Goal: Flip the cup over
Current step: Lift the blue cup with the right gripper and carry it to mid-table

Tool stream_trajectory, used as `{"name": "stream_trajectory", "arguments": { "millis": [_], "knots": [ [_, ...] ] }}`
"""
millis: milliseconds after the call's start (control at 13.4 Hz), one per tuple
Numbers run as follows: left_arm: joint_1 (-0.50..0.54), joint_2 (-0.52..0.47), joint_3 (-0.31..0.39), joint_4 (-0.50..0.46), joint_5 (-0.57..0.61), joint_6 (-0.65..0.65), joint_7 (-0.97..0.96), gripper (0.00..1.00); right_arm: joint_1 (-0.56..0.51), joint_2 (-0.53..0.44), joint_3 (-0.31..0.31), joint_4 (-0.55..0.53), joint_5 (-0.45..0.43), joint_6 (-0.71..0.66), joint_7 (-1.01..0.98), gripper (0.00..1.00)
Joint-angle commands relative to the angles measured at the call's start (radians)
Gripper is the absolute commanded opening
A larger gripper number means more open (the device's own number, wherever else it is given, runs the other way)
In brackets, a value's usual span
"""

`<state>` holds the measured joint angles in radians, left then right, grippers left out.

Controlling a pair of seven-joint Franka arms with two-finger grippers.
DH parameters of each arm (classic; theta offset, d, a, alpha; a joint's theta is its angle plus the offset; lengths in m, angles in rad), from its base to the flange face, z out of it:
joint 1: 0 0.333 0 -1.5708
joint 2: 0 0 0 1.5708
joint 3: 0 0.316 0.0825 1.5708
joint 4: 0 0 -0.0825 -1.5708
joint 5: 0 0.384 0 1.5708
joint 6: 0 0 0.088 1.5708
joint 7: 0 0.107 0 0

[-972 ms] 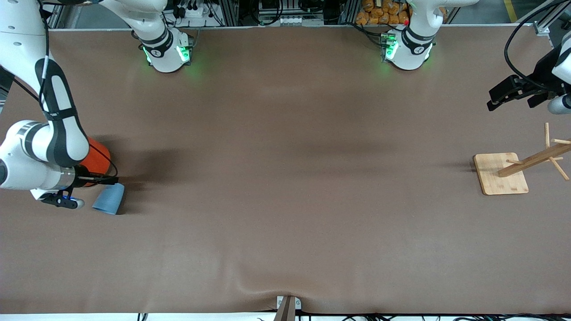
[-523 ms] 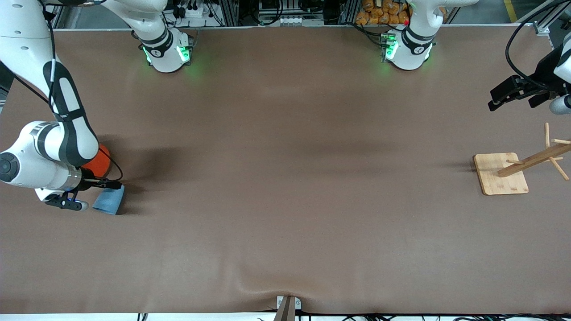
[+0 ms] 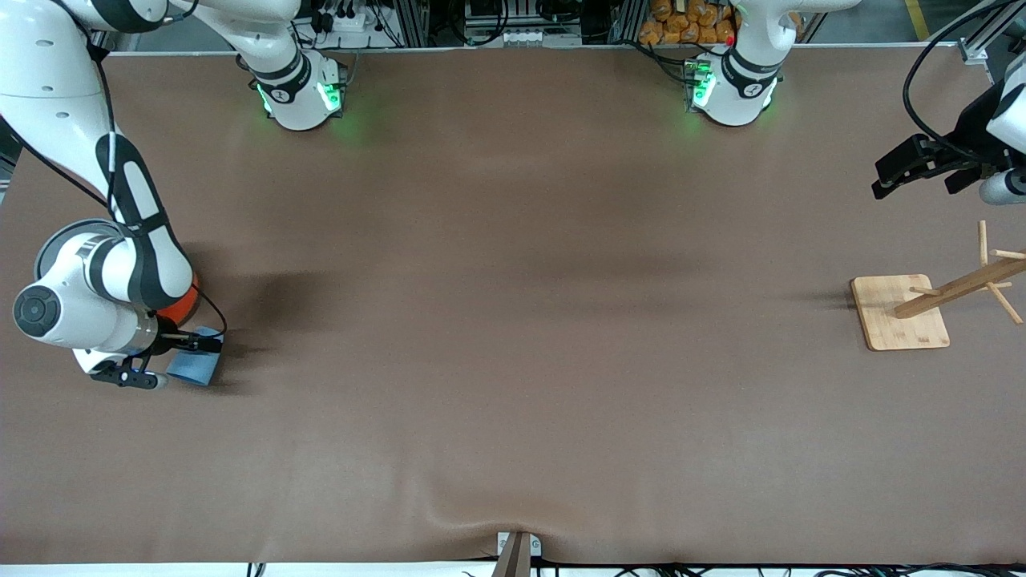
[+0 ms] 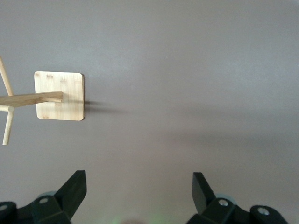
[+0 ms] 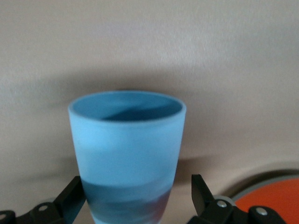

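Observation:
The light-blue cup (image 3: 197, 367) lies on its side on the brown table near the right arm's end, next to the orange can (image 3: 183, 306). My right gripper (image 3: 189, 348) is open with its fingers on either side of the cup's narrow base. In the right wrist view the cup (image 5: 127, 140) fills the middle, its mouth pointing away, and my right gripper (image 5: 138, 196) has both fingertips (image 5: 74, 195) standing apart from the cup's sides. My left gripper (image 3: 888, 181) is open and empty, up over the table at the left arm's end, where it waits (image 4: 139, 186).
The orange can also shows in the right wrist view (image 5: 275, 198), close beside the gripper. A wooden peg rack on a square base (image 3: 899, 314) stands at the left arm's end, and shows in the left wrist view (image 4: 60, 95).
My right arm has come down a little and shifted slightly, bringing its fingers around the cup. The cup has barely moved. The left gripper has stayed in place.

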<state>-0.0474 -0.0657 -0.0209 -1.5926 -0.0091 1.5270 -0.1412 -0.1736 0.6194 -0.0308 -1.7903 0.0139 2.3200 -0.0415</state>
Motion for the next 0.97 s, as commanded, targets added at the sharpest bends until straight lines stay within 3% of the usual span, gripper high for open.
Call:
{"name": "stream_trajectory", "arguments": {
  "millis": [0,75,150,224,523,897],
  "knots": [
    [0.001,-0.002,-0.005,0.013,0.011,-0.021,0.017,1.0,0.003,0.033,0.005,0.055,-0.02,-0.005,0.0,1.0],
    [0.001,0.0,-0.005,0.013,0.006,-0.021,0.017,1.0,0.003,0.037,0.005,0.057,-0.02,-0.001,0.0,0.99],
    [0.001,0.001,-0.005,0.013,0.005,-0.021,0.017,1.0,0.003,0.037,0.005,0.058,-0.02,0.001,-0.001,0.81],
    [0.0,0.004,-0.007,0.014,0.003,-0.021,0.017,1.0,0.005,0.037,0.005,0.065,-0.02,0.001,-0.001,0.7],
    [-0.008,0.018,-0.024,0.013,0.001,-0.019,0.015,1.0,0.045,0.023,0.009,0.066,-0.019,-0.005,-0.052,0.69],
    [-0.006,0.017,-0.031,0.016,0.001,-0.019,0.015,1.0,0.238,-0.046,0.009,0.065,-0.02,-0.037,-0.05,0.7]
  ]
}}
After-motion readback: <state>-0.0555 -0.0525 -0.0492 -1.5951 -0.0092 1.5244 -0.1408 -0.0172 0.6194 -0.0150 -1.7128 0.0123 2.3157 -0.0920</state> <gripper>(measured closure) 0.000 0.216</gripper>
